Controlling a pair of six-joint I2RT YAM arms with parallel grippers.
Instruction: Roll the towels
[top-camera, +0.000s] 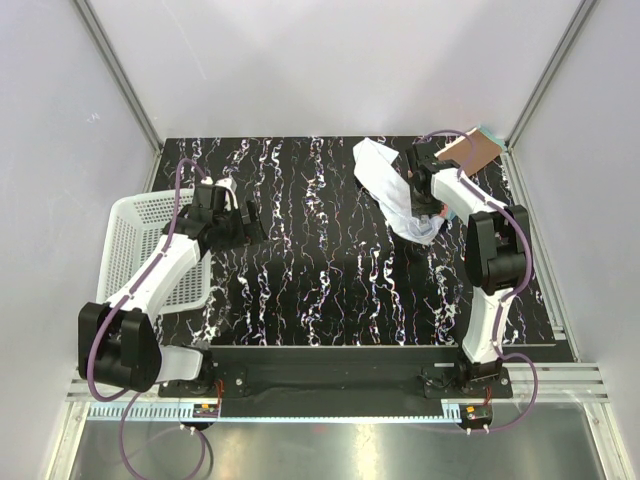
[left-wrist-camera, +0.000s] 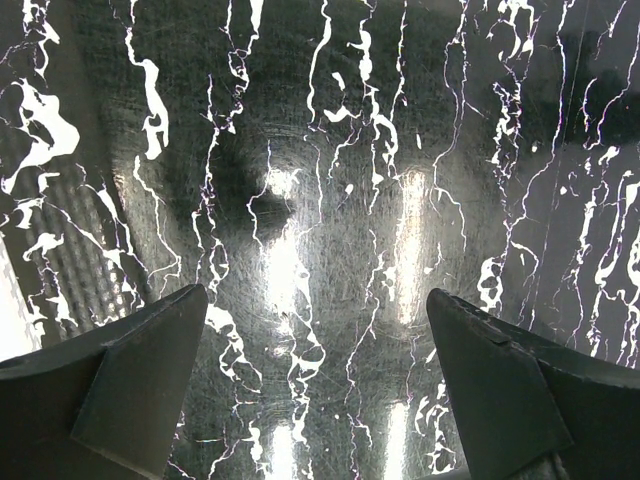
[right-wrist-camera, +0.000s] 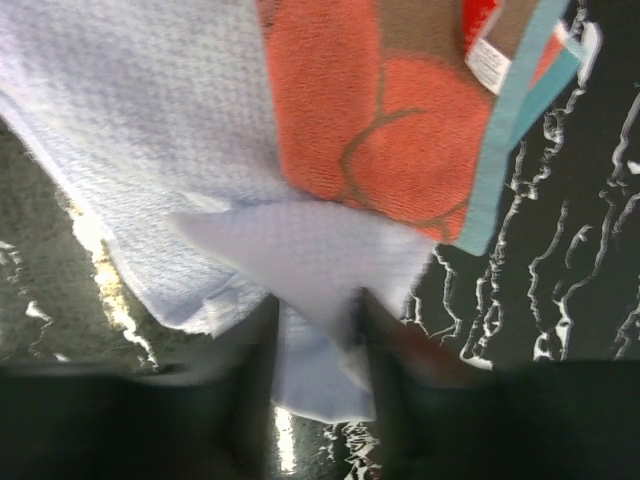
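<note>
White towel (right-wrist-camera: 150, 130): judged light, limp; take by edge fold. Right gripper (right-wrist-camera: 315, 312) pinches that fold; left gripper (left-wrist-camera: 315, 292) wide, empty

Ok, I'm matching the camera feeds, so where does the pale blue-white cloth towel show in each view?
Top external: pale blue-white cloth towel lies at the back right of the table.
Left wrist: not in it.
Right wrist: it fills the upper left and centre, with a corner between the fingers of the right claw.
Shared landmark: the black white-veined marble tabletop, seen in all three.
</note>
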